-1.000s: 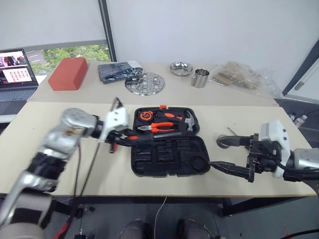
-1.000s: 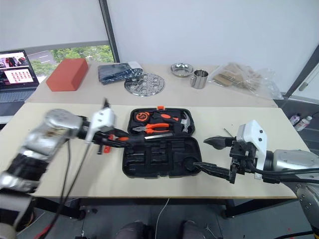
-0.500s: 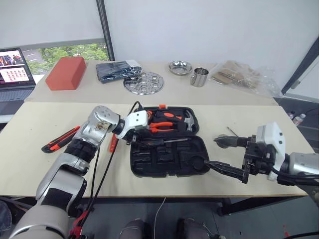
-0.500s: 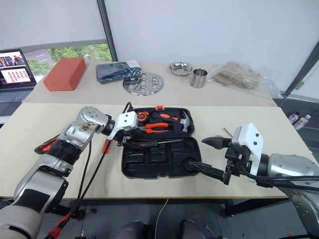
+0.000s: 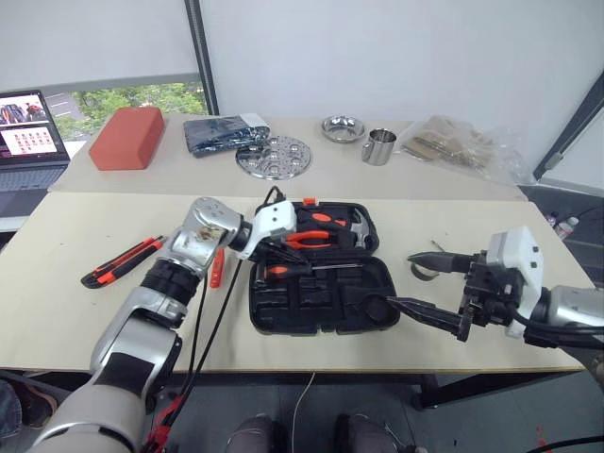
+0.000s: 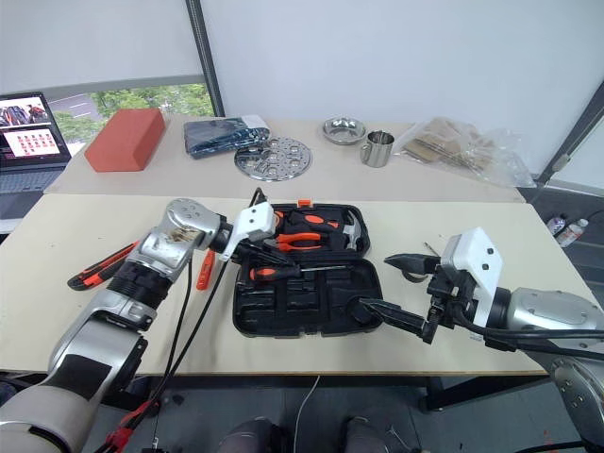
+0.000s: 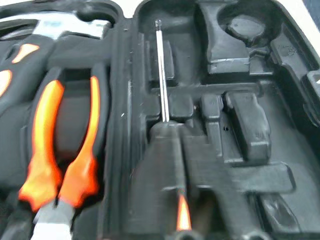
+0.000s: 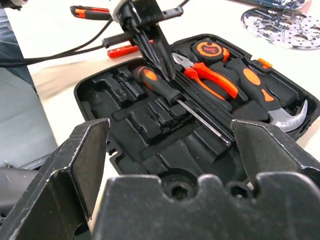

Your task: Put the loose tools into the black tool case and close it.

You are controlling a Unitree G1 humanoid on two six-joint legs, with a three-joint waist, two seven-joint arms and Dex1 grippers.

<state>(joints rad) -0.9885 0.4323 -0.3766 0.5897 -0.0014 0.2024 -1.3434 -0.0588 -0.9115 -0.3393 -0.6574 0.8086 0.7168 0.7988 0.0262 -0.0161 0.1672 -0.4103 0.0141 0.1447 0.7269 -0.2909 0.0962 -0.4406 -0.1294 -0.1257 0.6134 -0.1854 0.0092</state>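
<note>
Closest in, the right gripper (image 5: 427, 283) has its fingers spread wide with nothing in them, hovering just off the case's right edge. The black tool case (image 5: 321, 307) lies open mid-table. Left gripper (image 8: 156, 50) is pinched shut over a black-and-orange screwdriver (image 8: 172, 97) lying in the case's near half. Utility knife (image 5: 121, 262) sits off to the left on the table.

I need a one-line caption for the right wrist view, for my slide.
Closed left gripper over black-and-orange-handled screwdriver lying in the open black moulded tool case.
</note>
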